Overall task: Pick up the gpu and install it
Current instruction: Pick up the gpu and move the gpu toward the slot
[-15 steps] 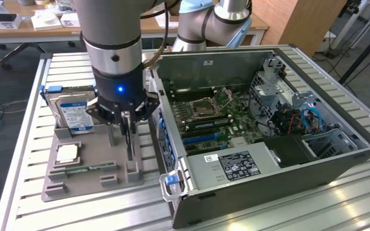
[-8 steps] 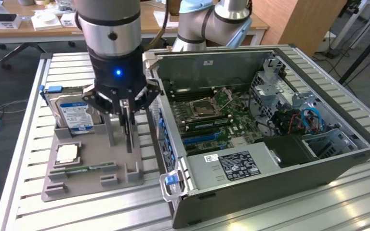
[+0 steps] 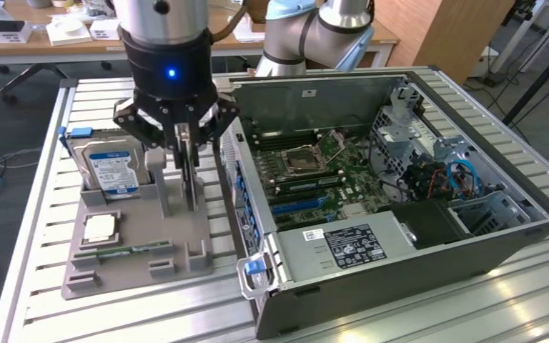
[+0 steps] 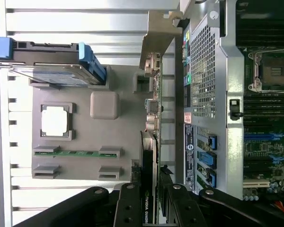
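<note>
Your gripper (image 3: 181,139) has its fingers (image 4: 131,205) closed on the upper edge of the gpu (image 3: 191,175), which stands upright with its lower end among the posts of the grey tray (image 3: 151,229). On that tray sit a hard drive (image 3: 112,168), a square chip (image 3: 100,229) and a green memory stick (image 3: 126,251). Just beside the tray, on the exterior view's right, lies the open computer case (image 3: 503,250).
</note>
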`<state>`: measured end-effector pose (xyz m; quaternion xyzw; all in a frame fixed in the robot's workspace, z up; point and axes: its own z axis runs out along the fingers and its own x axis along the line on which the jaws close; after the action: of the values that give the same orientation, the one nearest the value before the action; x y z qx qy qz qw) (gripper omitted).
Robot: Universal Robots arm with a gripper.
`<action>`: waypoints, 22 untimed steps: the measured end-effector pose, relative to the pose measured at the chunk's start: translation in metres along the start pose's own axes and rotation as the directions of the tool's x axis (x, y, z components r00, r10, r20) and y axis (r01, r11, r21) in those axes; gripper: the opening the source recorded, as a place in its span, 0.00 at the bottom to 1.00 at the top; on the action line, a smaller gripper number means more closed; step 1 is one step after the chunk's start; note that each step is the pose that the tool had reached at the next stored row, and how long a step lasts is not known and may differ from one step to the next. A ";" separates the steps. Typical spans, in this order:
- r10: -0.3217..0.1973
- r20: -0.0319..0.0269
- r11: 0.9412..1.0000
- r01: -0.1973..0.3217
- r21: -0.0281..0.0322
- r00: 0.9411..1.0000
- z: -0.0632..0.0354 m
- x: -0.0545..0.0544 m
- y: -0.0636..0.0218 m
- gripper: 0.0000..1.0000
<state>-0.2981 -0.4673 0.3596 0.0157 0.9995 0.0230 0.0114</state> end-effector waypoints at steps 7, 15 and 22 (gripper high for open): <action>0.000 0.000 1.000 0.000 0.000 1.000 -0.0311 -0.001 0.0015 0.26; 0.000 0.000 1.000 0.000 0.000 1.000 -0.0636 -0.002 0.0030 0.26; 0.000 0.000 1.000 0.000 0.000 1.000 -0.0775 -0.002 0.0036 0.26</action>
<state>-0.2974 -0.4673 0.4373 0.0157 0.9995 0.0230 0.0114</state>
